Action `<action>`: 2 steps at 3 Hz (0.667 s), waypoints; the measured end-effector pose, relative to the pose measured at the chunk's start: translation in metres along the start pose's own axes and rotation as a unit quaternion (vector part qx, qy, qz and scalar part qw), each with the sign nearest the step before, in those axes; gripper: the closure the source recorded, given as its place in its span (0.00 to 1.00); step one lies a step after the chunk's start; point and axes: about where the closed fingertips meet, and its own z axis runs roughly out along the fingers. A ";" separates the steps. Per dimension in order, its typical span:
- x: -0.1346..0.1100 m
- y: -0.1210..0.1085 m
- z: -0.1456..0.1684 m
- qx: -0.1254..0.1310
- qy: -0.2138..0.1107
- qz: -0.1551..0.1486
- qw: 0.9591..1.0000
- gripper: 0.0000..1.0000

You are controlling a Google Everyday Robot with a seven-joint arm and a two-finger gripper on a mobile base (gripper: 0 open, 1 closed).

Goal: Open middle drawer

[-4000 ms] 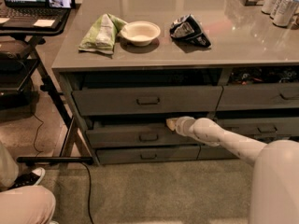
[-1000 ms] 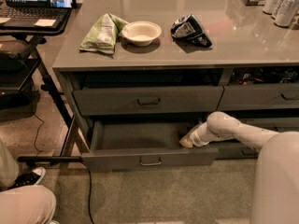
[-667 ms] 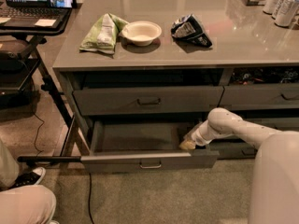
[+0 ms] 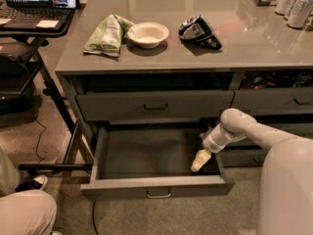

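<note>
**A:** Where is the middle drawer (image 4: pixel 117 186) now?

**B:** It juts well out from the cabinet, under the top drawer (image 4: pixel 154 105), which sits flush. Its grey floor is in full view, and its front is the nearest part of the cabinet to the camera. I'd call the opening as good as done.

**A:** And the end effector (image 4: pixel 201 161)?

**B:** It is down inside the drawer at the right end, near the side wall and just behind the front panel. The arm (image 4: pixel 234 126) comes in from the right and bends at the wrist so the pale tip points down into the box.

**A:** Why there and not on the pull (image 4: pixel 159 194)?

**B:** My guess is that it hooks behind the front panel, so the panel's inner face gives it something to drag against. That asks less precision than pinching a small metal pull. The pull itself has nothing touching it.

**A:** Is it open or closed?

**B:** I can't tell. It isn't gripping anything that I can make out.

**A:** Is anything at risk?

**B:** Not on the surface (image 4: pixel 254 48). The bowl (image 4: pixel 147 34) and the two bags (image 4: pixel 107 33) lie well back from the edge. The tip should lift out before the arm swings away, or it could catch the side wall.
</note>
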 end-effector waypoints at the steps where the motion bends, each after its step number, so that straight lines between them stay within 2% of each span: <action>1: 0.002 0.010 -0.004 0.000 -0.008 0.023 1.000 0.00; 2: 0.002 0.010 -0.004 0.000 -0.008 0.023 1.000 0.00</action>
